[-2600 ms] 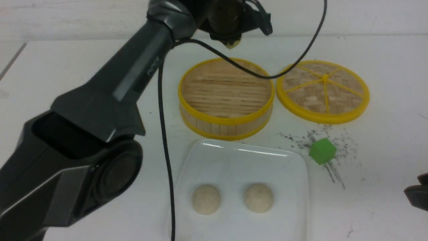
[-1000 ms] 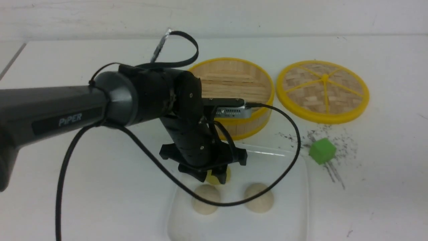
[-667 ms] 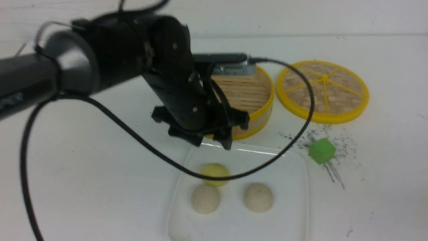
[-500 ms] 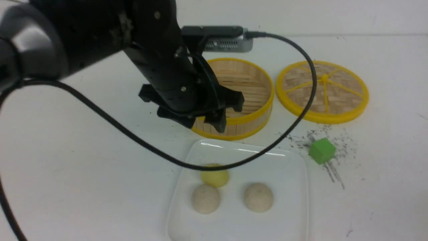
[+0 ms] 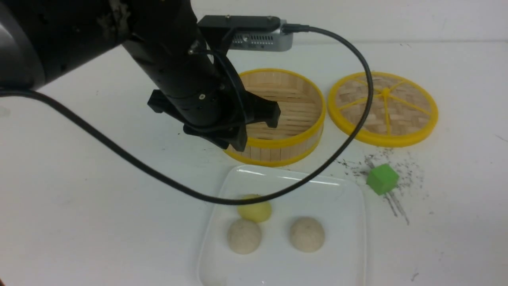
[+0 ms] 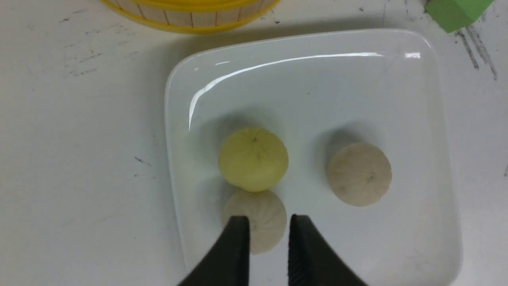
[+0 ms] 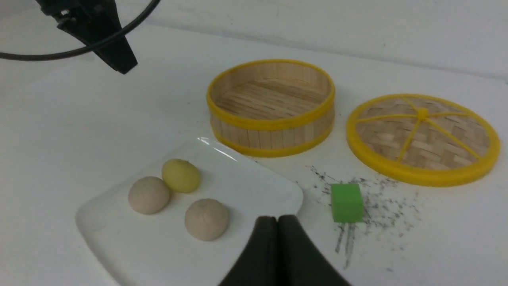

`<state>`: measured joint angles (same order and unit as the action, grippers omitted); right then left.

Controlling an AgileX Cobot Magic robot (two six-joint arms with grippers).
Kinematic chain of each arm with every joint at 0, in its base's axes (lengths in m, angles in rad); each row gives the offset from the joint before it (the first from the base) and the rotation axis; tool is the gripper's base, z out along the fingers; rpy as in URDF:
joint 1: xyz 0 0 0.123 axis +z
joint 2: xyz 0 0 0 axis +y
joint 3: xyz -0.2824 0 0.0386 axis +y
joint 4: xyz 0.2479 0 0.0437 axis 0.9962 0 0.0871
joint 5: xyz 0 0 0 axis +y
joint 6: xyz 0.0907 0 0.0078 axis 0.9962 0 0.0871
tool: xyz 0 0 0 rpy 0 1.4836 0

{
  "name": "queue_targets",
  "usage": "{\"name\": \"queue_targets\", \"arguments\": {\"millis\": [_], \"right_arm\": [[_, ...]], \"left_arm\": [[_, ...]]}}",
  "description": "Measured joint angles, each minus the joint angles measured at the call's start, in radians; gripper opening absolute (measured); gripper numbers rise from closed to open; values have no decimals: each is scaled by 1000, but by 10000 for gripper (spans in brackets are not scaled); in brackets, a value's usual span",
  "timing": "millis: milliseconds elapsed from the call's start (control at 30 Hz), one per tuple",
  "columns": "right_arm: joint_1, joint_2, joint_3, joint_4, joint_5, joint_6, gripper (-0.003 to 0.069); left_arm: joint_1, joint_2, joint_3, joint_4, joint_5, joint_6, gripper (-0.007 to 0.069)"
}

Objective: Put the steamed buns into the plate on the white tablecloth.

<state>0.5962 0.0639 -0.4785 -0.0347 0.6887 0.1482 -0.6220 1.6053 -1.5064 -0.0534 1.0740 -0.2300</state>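
Left pincer (image 6: 269, 219) hangs high over the near side of the plate (image 5: 341, 190), its two jaws only a narrow slit apart and nothing between them. It is empty, and so is the right pincer (image 7: 278, 222), which is held high as well with its jaws pressed tight together. All three buns lie on the plate: the yellow bun (image 5: 254, 208) is touching the left grey bun (image 5: 243, 236), and the right grey bun (image 5: 306, 234) sits apart from them. The plate rests flat on the tablecloth (image 5: 99, 198), just in front of the steamer (image 5: 278, 143), whose slatted floor is bare as far as the arm lets me see. The lid (image 5: 383, 107) lies flat beside the steamer, and the cube (image 5: 382, 179) stands off by the plate's far right corner. To my eye the loading is finished and nothing is left to fetch, so the step in hand is getting the left arm clear. That calls for some care with the cable (image 5: 158, 174), which hangs in a loop in the air well above the plate. It does not touch the buns. I'd want the arm to go up and away to its own side, so the loop stays clear of the plate and the buns.
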Motion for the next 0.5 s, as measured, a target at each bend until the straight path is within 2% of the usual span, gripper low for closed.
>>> {"name": "queue_targets", "arguments": {"millis": [33, 67, 167, 500], "right_arm": [[0, 0, 36, 22, -63, 0, -11], [0, 0, 46, 35, -87, 0, -11], [0, 1, 73, 61, -132, 0, -10], [0, 1, 77, 71, -146, 0, -6]], "left_arm": [[0, 0, 0, 3, 0, 0, 71], [0, 0, 0, 5, 0, 0, 44], [0, 0, 0, 13, 0, 0, 2], [0, 0, -1, 93, 28, 0, 2]]}}
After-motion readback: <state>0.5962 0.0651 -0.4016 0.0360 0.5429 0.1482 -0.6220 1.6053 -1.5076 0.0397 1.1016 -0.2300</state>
